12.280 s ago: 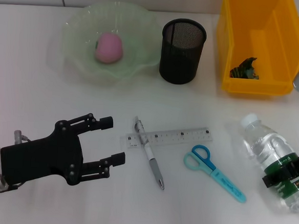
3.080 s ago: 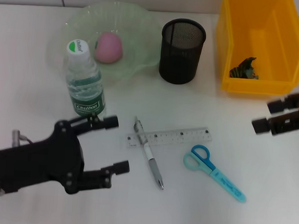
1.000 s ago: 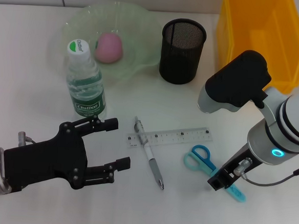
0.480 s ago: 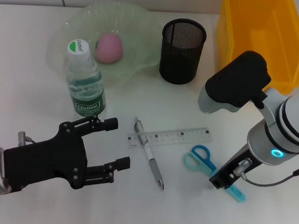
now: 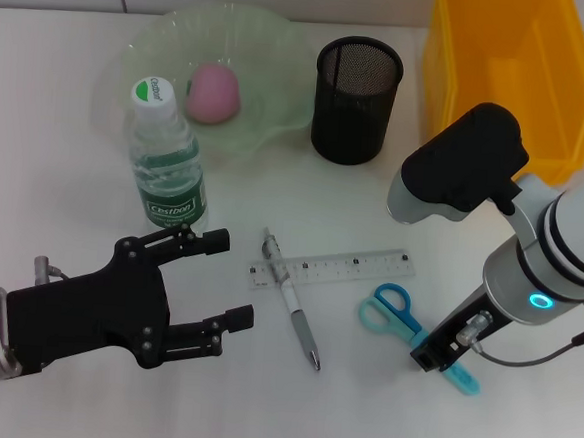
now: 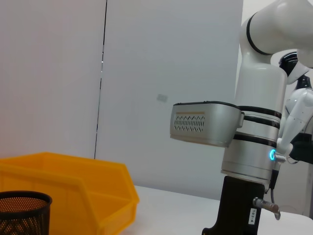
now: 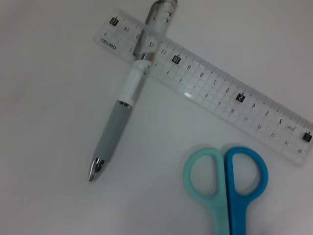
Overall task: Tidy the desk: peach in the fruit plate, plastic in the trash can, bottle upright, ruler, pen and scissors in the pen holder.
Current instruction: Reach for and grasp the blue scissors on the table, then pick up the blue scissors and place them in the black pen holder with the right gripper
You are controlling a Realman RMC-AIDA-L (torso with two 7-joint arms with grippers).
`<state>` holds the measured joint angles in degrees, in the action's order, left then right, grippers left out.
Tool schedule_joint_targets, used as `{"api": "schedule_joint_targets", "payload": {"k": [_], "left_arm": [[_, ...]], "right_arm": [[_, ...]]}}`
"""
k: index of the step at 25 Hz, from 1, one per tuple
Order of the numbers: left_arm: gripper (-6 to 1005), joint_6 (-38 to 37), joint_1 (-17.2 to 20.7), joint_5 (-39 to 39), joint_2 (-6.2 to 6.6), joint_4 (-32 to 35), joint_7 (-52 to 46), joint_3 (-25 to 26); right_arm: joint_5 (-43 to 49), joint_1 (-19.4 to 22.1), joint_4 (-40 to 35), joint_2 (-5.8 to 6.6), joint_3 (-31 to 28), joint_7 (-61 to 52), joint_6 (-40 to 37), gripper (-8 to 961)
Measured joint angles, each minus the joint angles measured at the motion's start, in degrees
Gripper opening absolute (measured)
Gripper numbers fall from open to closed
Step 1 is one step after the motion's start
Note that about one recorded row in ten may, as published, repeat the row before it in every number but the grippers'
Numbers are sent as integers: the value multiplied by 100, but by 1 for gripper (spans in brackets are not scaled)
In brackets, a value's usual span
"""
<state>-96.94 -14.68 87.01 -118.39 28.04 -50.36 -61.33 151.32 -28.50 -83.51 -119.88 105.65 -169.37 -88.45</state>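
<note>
The scissors (image 5: 391,308) lie on the desk (image 5: 62,213) right of centre, and my right gripper (image 5: 437,355) is down over their blue sheathed blade. The right wrist view shows the scissors' handles (image 7: 227,181), the ruler (image 7: 220,103) and the pen (image 7: 129,98) lying across it. In the head view the pen (image 5: 295,314) crosses the left end of the ruler (image 5: 344,267). The bottle (image 5: 165,170) stands upright. The peach (image 5: 214,92) sits in the fruit plate (image 5: 270,107). My left gripper (image 5: 230,280) is open and empty at the front left. The plastic is hidden.
The pen holder (image 5: 356,98) stands at the back centre, with the trash can (image 5: 461,91) to its right, partly behind my right arm. The left wrist view shows the trash can (image 6: 73,186), the pen holder's rim (image 6: 19,210) and the right arm (image 6: 249,147).
The bottle, earlier lying at the right, now stands upright at the left. My right arm has come down over the scissors and has barely moved in the last second.
</note>
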Motion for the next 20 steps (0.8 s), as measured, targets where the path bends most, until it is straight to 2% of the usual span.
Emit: {"api": "schedule_joint_targets", "payload": {"k": [8,11,15,20], "left_arm": [[814,0,0,0,0,0,0,-2],[814,0,0,0,0,0,0,-2],[814,0,0,0,0,0,0,6],[814,0,0,-2,0,0,0,7]], "right_arm": [[-7,-7,82,0,-7,1,55,348],[-8,-2,98,0,-36,15,83,220],[-136,22,140,23,-59,57,144,207],[-274,213,-402,55,-310,181,-25,202]]}}
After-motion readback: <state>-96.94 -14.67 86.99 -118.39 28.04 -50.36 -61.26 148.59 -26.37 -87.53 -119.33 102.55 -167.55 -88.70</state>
